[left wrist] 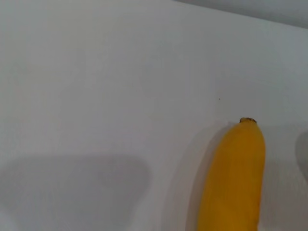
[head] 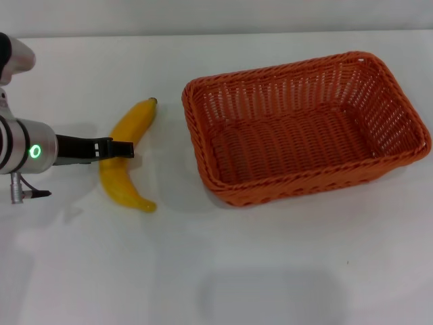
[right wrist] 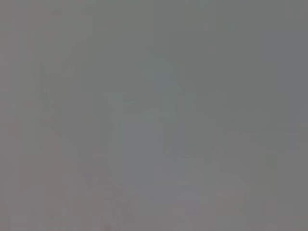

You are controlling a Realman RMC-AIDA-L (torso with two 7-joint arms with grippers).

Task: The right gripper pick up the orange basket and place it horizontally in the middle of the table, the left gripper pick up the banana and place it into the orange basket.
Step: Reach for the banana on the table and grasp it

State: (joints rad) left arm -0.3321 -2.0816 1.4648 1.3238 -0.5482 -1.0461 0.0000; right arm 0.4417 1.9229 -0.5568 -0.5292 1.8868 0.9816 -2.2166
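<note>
The yellow banana lies on the white table, left of the orange basket, its dark stem tip pointing to the far side. My left gripper reaches in from the left edge on its silver arm with the green light, and its black tip sits over the banana's middle. In the left wrist view the banana shows close up on the table. The basket is empty and lies with its long side across the table, right of centre. The right gripper is out of view; the right wrist view is plain grey.
A soft shadow falls on the table near the front edge. Bare white surface lies in front of the banana and the basket.
</note>
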